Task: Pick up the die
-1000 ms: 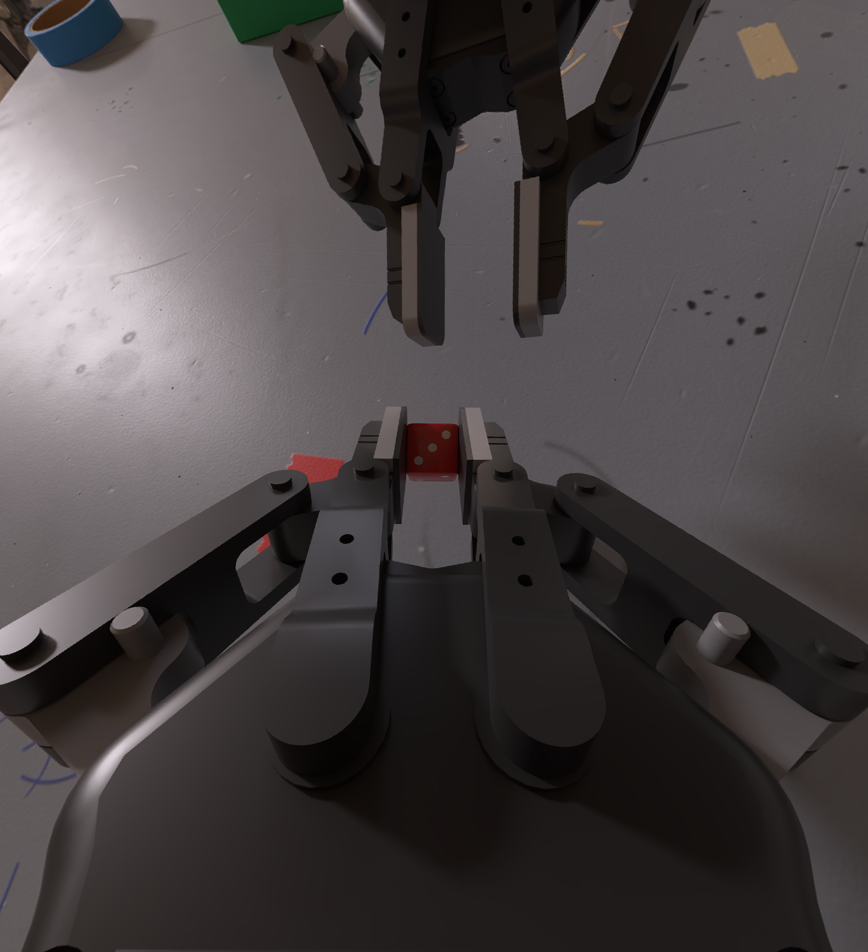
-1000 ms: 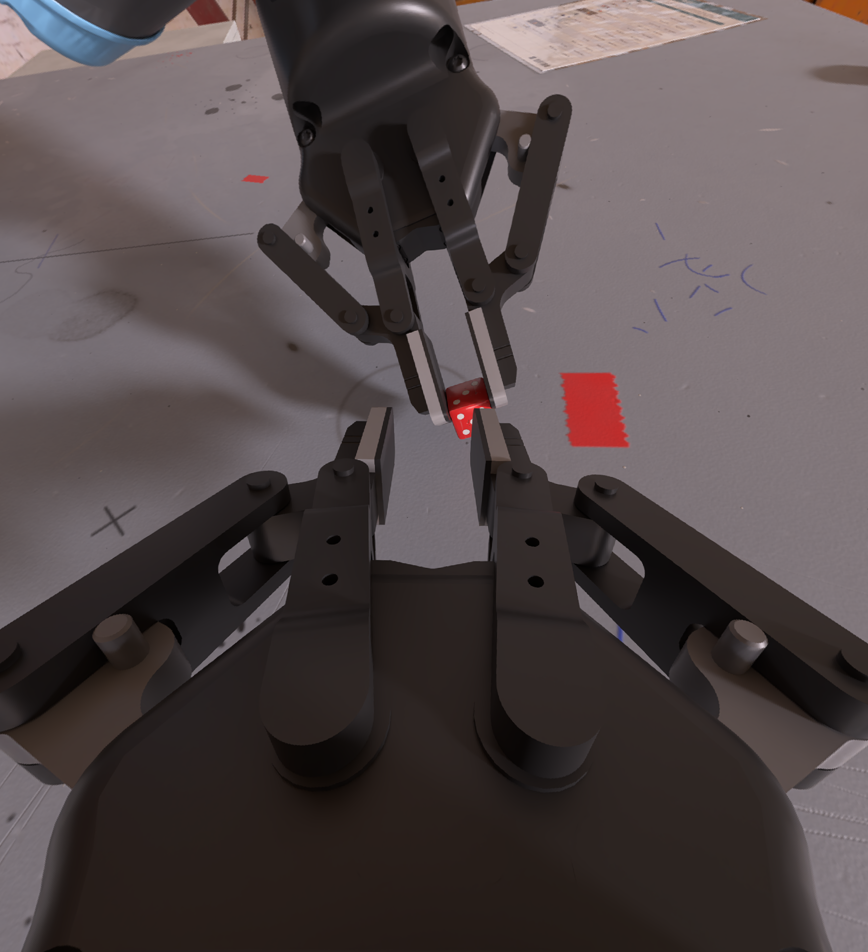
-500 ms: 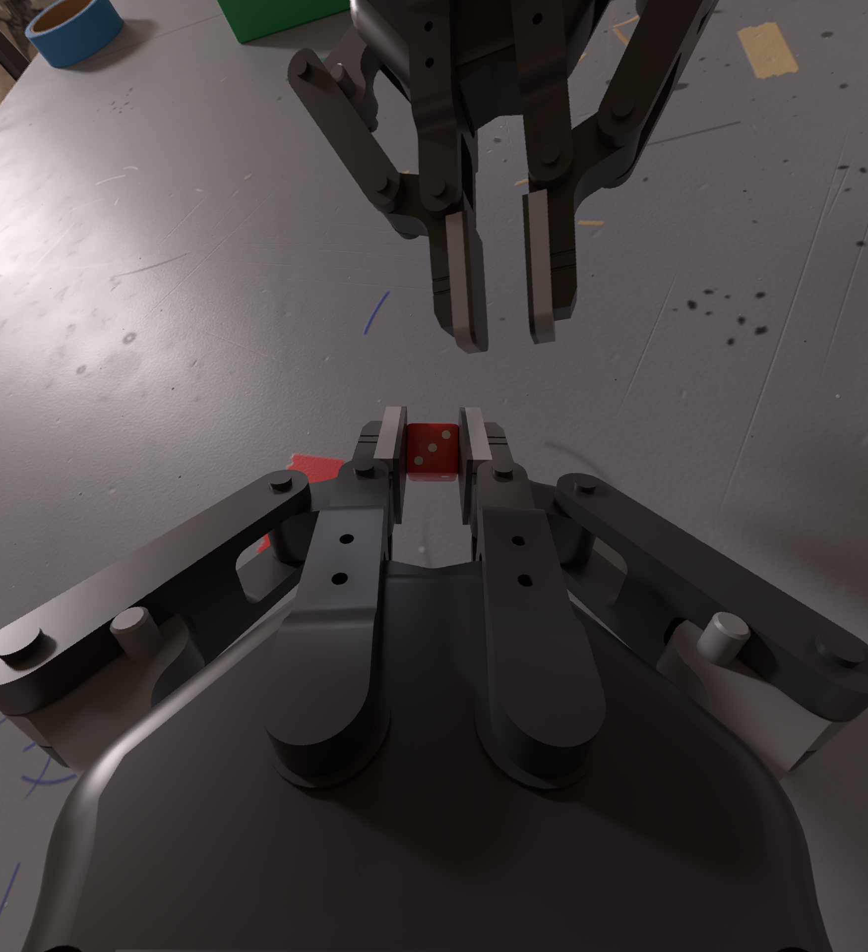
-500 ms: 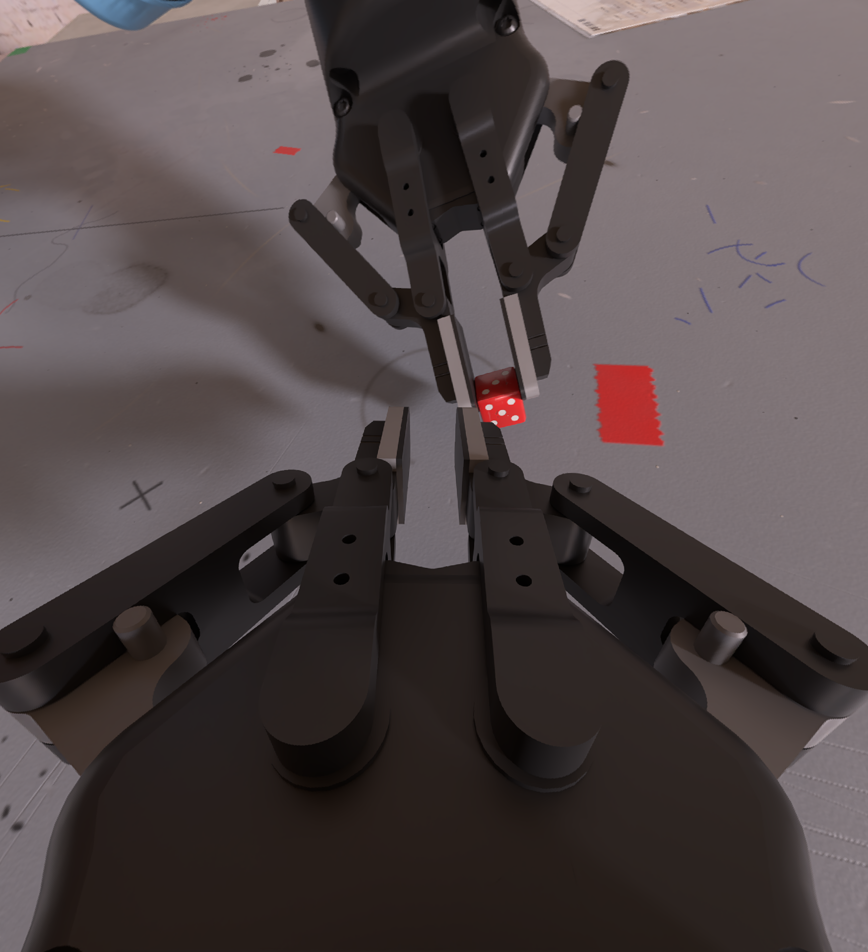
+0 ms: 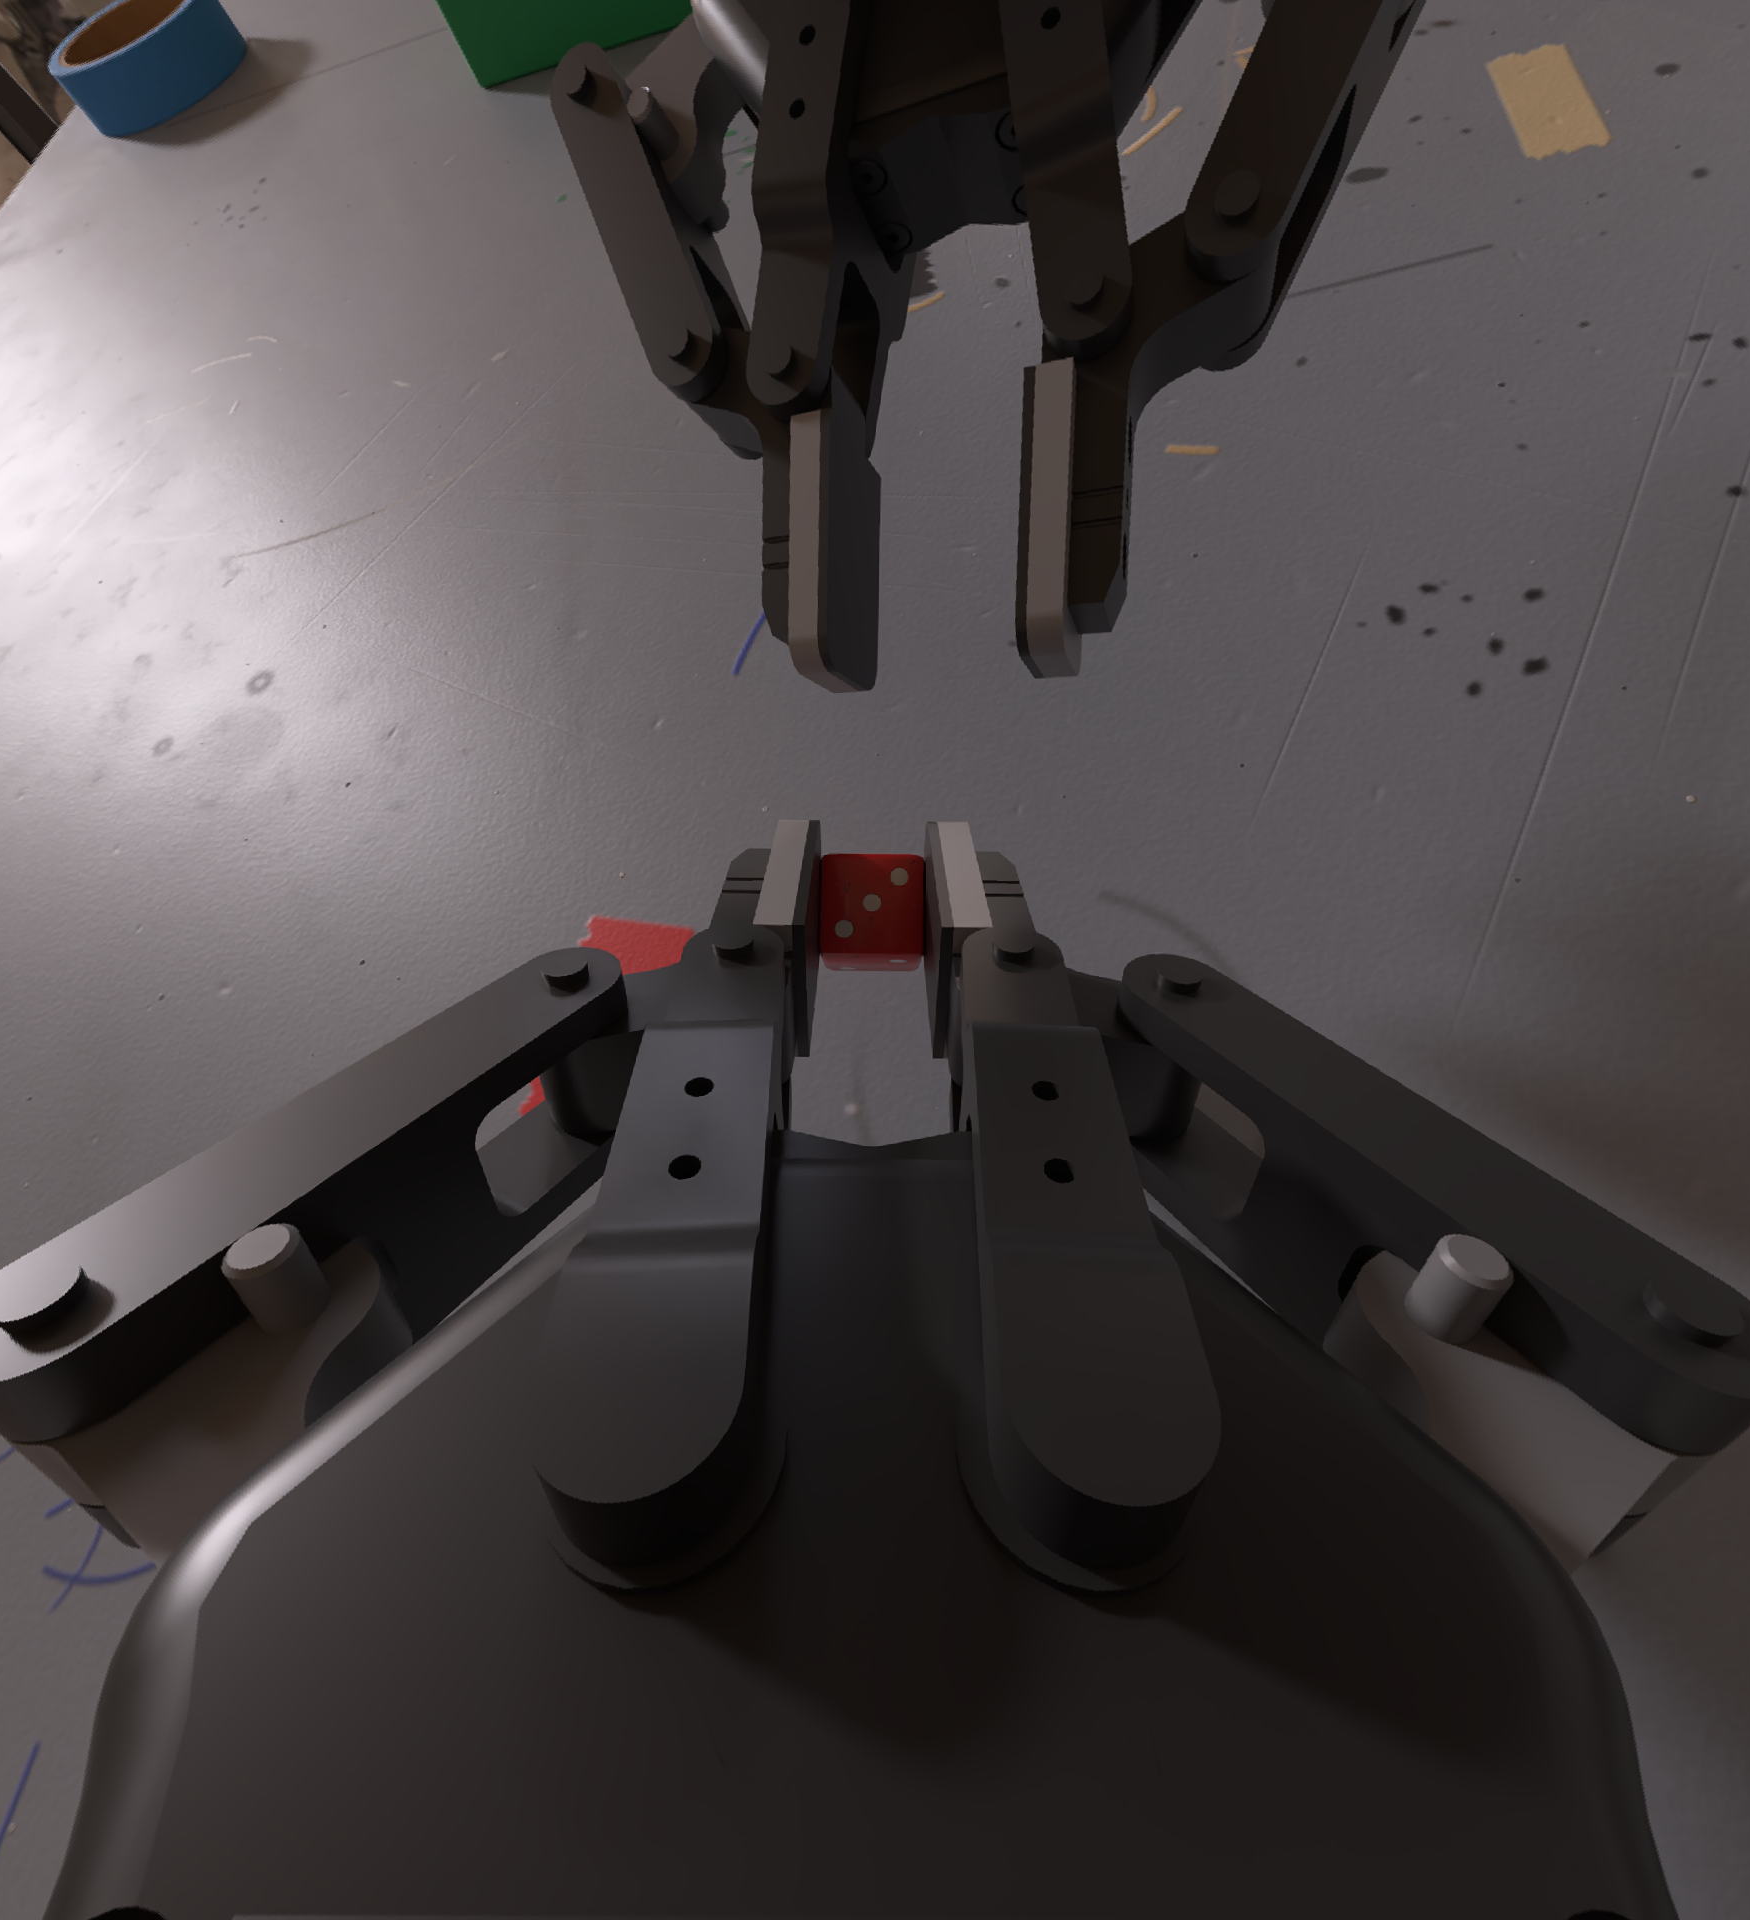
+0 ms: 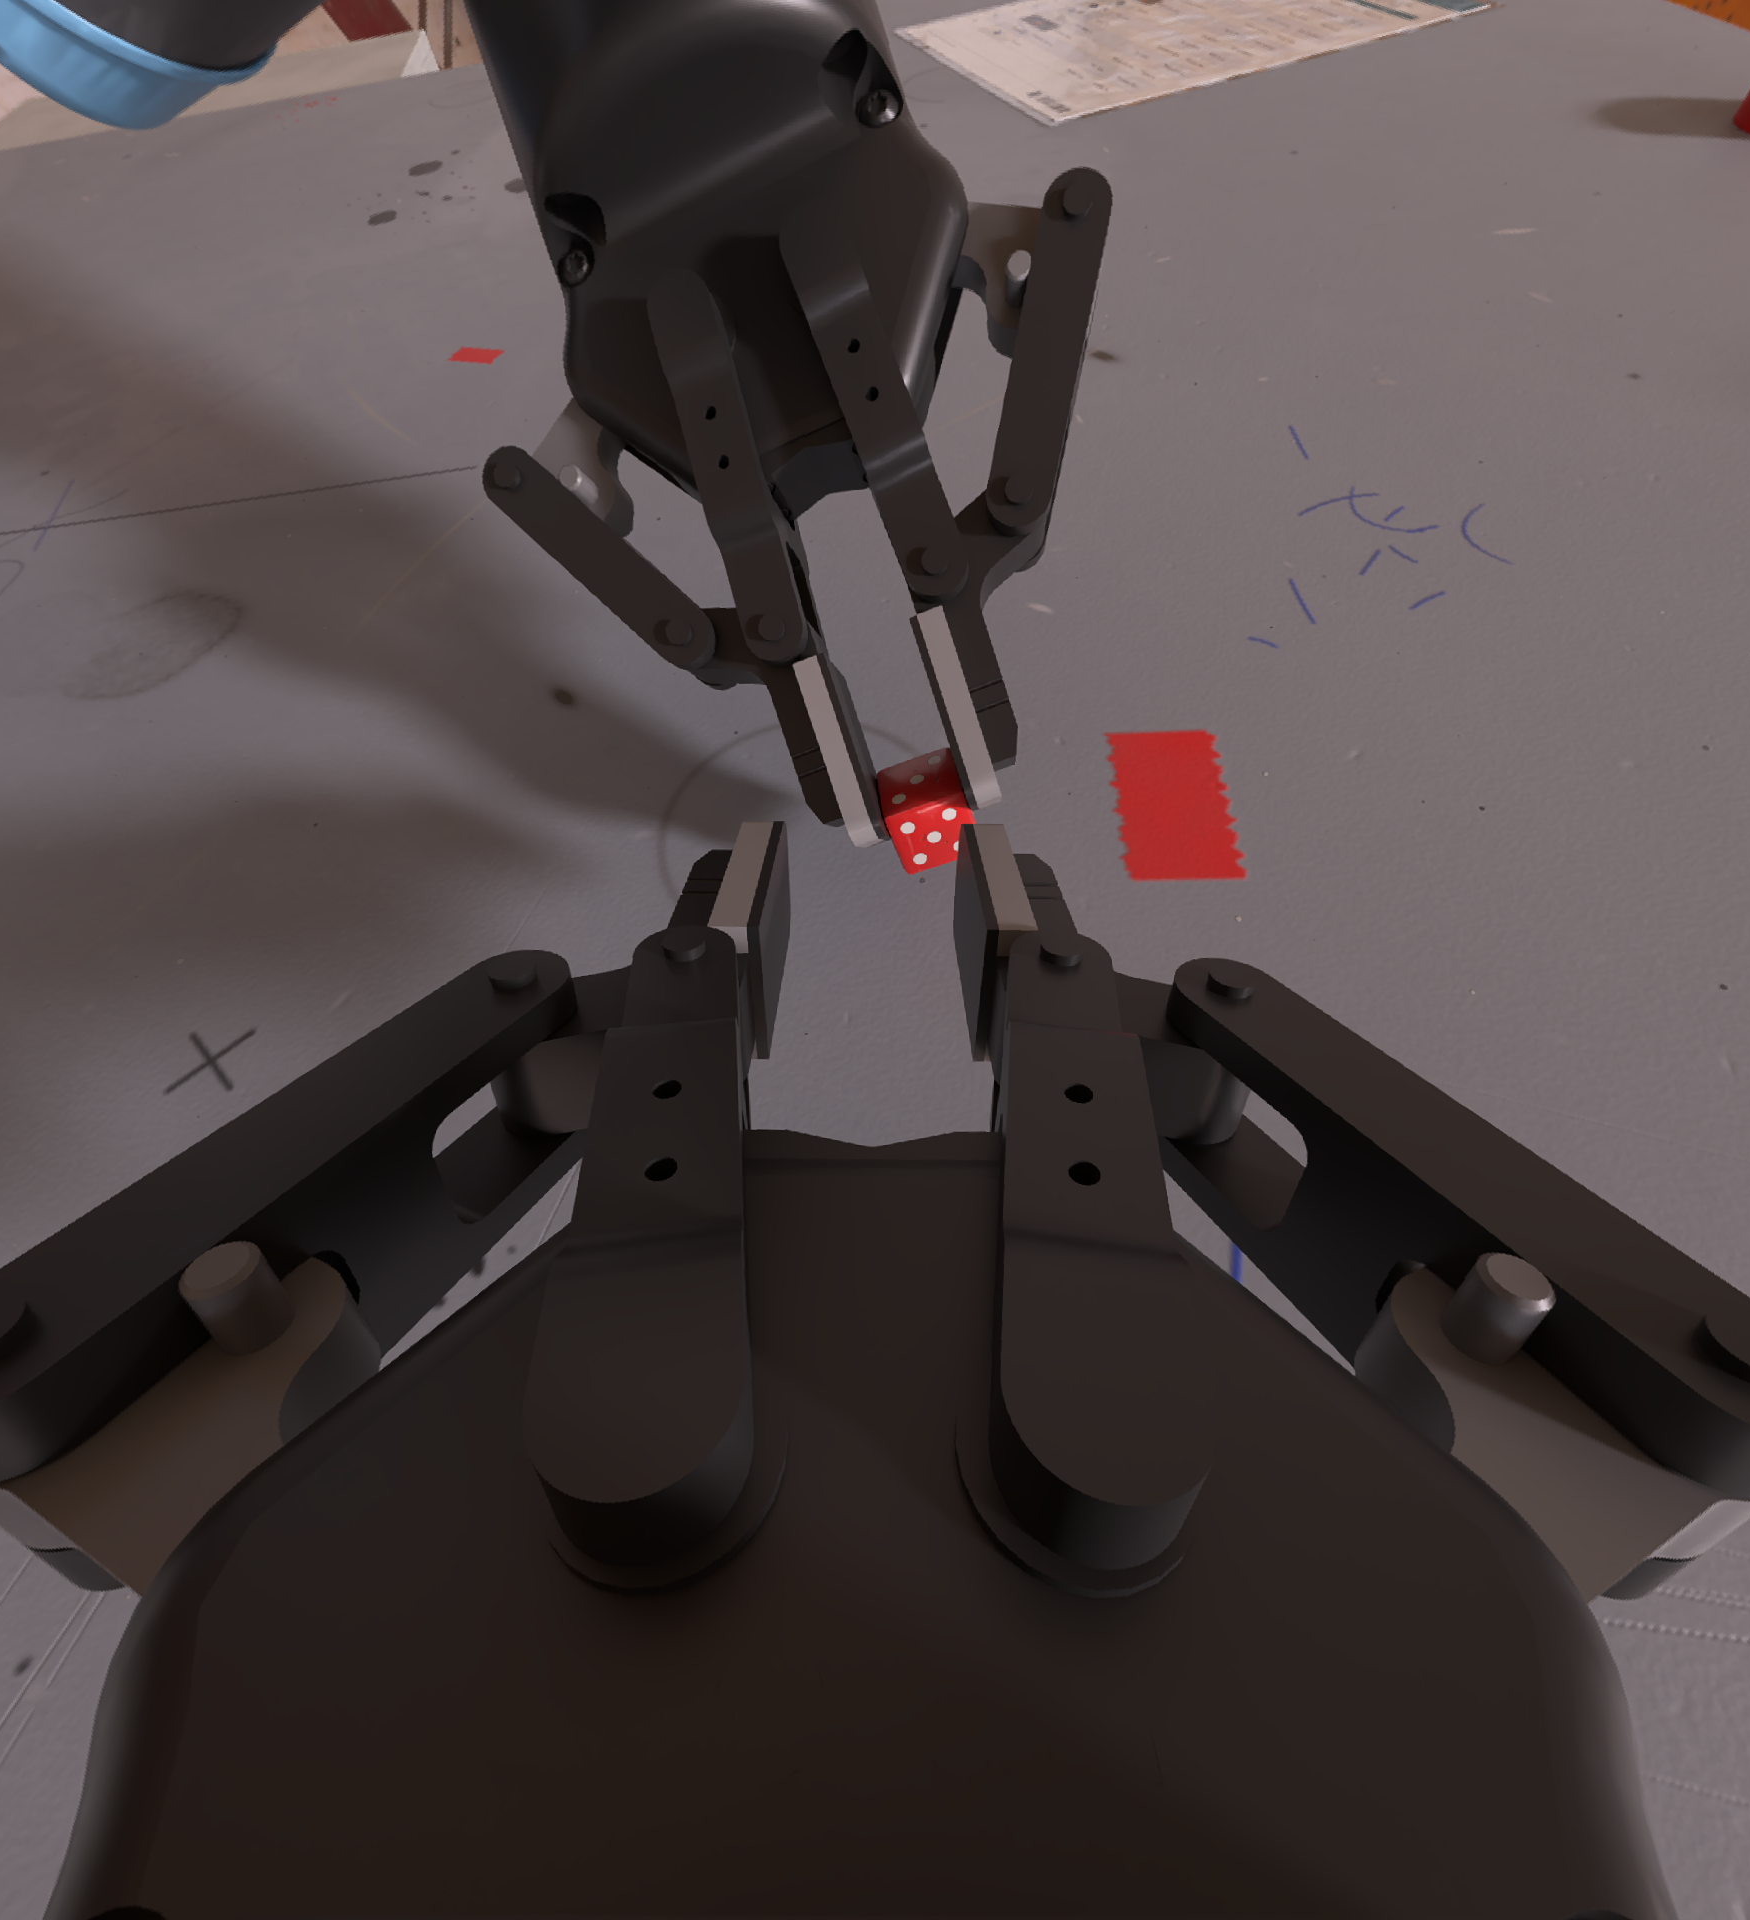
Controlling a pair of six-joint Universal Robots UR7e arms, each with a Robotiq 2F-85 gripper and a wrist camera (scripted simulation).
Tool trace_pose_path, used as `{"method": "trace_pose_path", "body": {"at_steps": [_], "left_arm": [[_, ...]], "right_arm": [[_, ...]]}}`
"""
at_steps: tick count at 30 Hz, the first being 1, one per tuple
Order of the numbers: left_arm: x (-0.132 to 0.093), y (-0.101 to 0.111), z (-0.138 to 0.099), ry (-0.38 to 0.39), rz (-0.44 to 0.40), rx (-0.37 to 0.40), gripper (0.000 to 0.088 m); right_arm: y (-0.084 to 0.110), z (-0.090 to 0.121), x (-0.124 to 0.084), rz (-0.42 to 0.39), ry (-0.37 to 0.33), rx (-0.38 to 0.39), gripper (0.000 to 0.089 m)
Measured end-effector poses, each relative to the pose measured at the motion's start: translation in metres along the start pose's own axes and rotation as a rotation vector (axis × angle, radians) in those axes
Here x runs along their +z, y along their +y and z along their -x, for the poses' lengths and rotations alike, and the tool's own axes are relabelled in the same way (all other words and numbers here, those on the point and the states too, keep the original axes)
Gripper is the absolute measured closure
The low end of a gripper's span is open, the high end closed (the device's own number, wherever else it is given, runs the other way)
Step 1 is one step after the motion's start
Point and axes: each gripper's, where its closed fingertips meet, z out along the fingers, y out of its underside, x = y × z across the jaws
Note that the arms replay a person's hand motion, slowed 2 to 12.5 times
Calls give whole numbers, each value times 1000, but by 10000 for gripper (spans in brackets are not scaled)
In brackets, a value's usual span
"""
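Two pads of the left tool (image 5: 872, 883) clamp the red die (image 5: 871, 910).

Both grippers are matte charcoal metal. The left gripper (image 5: 871, 894) has two flat linkage bars with round pivot pins, paired screw holes along each inner finger, and pale grey pads (image 5: 786, 875). The right gripper (image 6: 871, 883) matches it. Beyond the left gripper's rounded dark wrist housing sits a light-blue arm ring (image 6: 112, 78).
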Motion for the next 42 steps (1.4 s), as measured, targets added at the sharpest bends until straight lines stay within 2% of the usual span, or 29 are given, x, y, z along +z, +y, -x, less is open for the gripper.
{"method": "trace_pose_path", "body": {"at_steps": [8,11,13,17,25,30,35,38,42], "left_arm": [[0,0,0,0,-1,4,705],[0,0,0,-1,-2,6,705],[0,0,0,-2,-2,6,705],[0,0,0,-1,-2,5,705],[0,0,0,0,-1,4,705],[0,0,0,1,-1,4,705],[0,0,0,1,-1,4,705],[0,0,0,2,-1,4,705],[0,0,0,2,-1,4,705]], "right_arm": [[4,4,3,31,-27,-13,606],[3,12,0,25,-77,-32,762],[3,14,-1,22,-94,-33,782],[3,11,-1,15,-72,-23,762],[2,1,0,8,-6,-9,630],[3,0,1,22,7,-18,610],[5,4,2,37,-20,-30,633],[5,11,0,35,-64,-41,754],[5,12,-1,32,-79,-33,773]]}}
